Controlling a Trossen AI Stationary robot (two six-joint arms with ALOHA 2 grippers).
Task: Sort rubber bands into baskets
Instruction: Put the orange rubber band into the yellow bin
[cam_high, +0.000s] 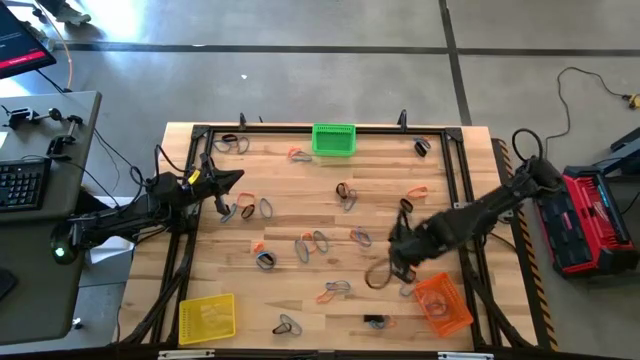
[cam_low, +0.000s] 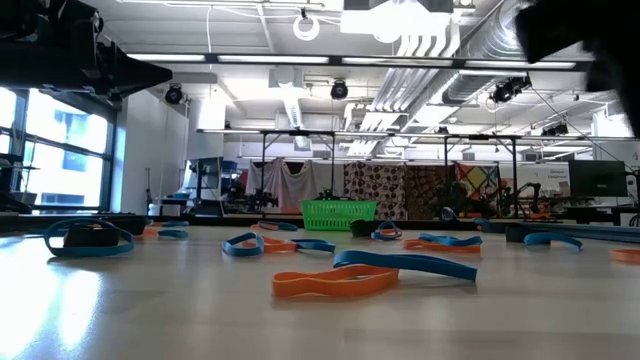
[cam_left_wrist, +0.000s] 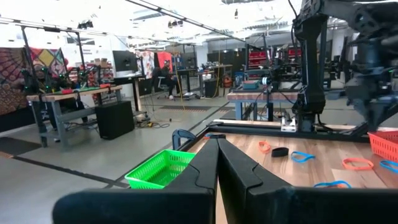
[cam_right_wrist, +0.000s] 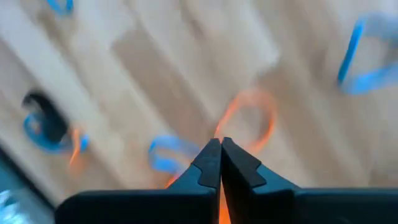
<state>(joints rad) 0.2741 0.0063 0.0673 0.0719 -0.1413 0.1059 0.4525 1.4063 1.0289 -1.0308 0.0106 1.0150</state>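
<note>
**Most bands unsorted**

Many bands (cam_high: 318, 240) lay loose across the table (cam_high: 300, 170). The right gripper (cam_right_wrist: 220, 144) had pinched shut on an orange band (cam_right_wrist: 249, 118), just beside the orange basket (cam_high: 443, 304). The left gripper (cam_left_wrist: 217, 144) waited closed, empty.

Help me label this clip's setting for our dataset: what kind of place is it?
Probably a robotics lab or workshop in an industrial hall: exposed ceiling ducts, rows of workbenches with other framed rigs, and a bare concrete floor around the wooden table.

Rubber bands (cam_high: 318, 240) scattered across wooden table (cam_high: 300, 190)
</note>
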